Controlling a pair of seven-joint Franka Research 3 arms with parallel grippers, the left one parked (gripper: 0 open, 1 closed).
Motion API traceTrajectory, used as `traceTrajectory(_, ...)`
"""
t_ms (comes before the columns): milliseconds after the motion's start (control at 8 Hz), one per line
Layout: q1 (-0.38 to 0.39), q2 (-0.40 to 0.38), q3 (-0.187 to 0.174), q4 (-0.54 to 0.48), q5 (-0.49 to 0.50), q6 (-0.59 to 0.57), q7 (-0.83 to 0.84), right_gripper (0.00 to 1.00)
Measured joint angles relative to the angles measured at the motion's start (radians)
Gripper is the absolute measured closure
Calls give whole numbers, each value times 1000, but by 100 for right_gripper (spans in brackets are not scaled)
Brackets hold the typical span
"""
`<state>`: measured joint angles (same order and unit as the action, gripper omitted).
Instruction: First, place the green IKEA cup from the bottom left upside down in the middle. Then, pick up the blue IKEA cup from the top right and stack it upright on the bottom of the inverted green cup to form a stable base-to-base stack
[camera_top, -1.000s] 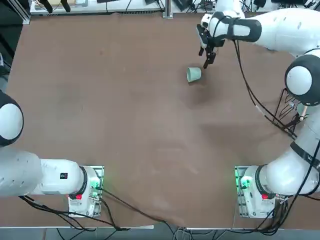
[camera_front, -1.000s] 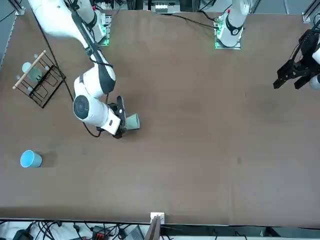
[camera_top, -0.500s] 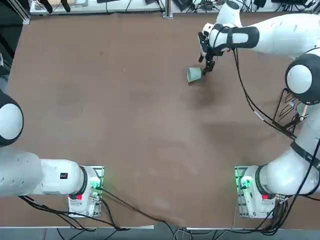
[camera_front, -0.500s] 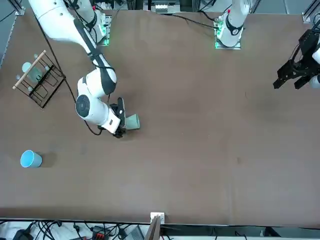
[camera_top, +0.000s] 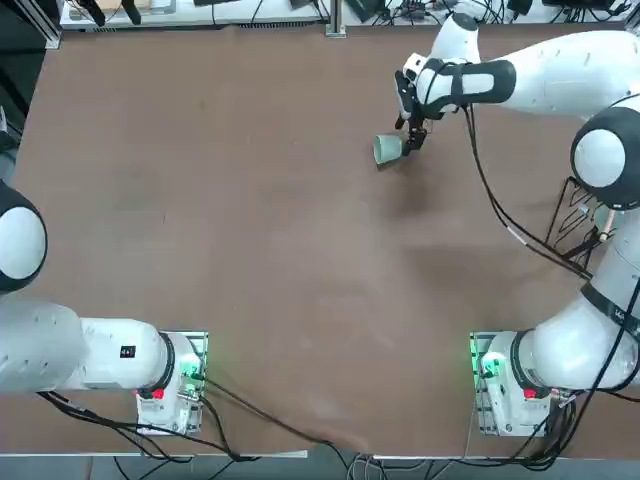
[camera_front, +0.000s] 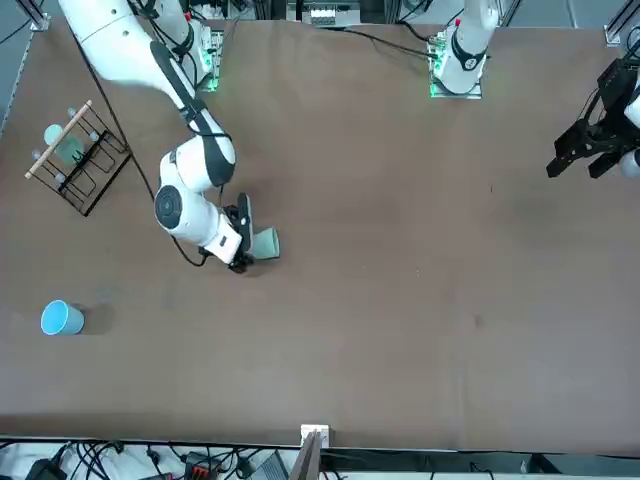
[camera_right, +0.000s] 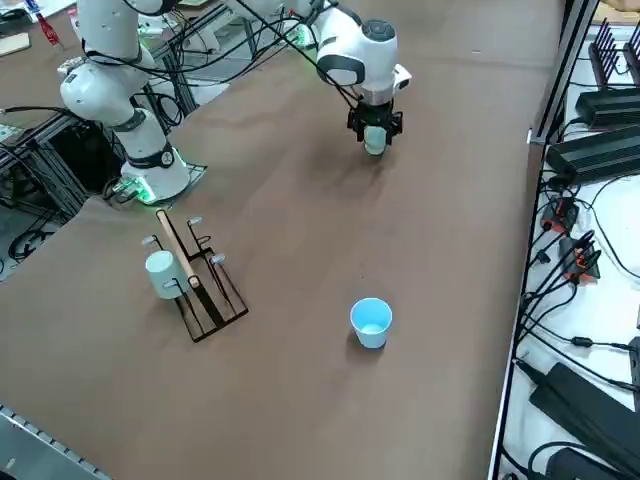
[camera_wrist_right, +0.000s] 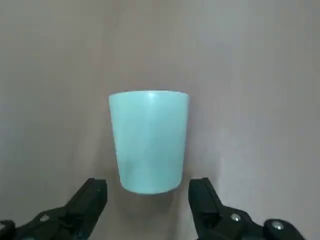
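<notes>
The green IKEA cup lies on its side in the far right part of the table, seen also in the front view and the right side view. In the wrist view the green cup has its narrow base toward my right gripper. That gripper is open, low at the table, one finger on each side of the cup's base end, not closed on it. The blue IKEA cup stands upright, mouth up, far off near the table's corner.
A black wire rack holding a pale cup stands near the right arm's side of the table. The brown table top stretches bare around the green cup. Cables run along the table's far edge.
My right gripper has moved down and in toward the green cup, so its open fingers now flank the cup's base. The cup itself has not moved.
</notes>
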<state>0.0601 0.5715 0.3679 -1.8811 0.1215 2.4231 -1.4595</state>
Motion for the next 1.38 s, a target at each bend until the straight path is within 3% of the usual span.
traceTrajectory(1375, 7, 44, 24, -2, 6, 62, 10, 0)
